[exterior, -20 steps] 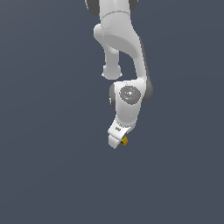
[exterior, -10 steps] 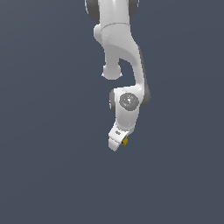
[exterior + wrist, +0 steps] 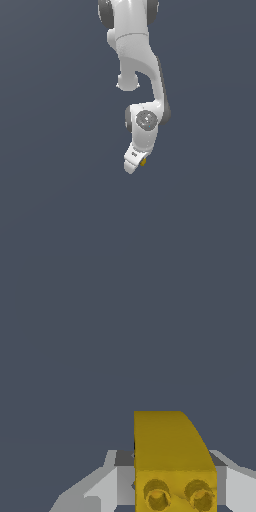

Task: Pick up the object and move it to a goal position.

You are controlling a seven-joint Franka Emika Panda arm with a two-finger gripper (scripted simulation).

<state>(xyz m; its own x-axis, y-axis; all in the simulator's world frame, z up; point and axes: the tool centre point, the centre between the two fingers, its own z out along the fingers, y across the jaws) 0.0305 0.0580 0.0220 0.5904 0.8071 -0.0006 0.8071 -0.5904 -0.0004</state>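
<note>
The object (image 3: 143,162) is a tiny mustard-yellow blocky piece showing at the side of my white gripper (image 3: 133,164) in the exterior view. In the wrist view the object (image 3: 170,456) fills the space between my two pale fingers (image 3: 105,486) and shows two round studs on its near face. The gripper is shut on it and holds it up in the air, with the arm hanging down from above. No goal marker shows in either view.
The white arm (image 3: 137,55) reaches down from the top of the exterior view. All around it is a plain dark grey-blue background with no other objects, edges or containers in sight.
The gripper with the yellow piece has moved down slightly in the exterior view. The grasp has not changed.
</note>
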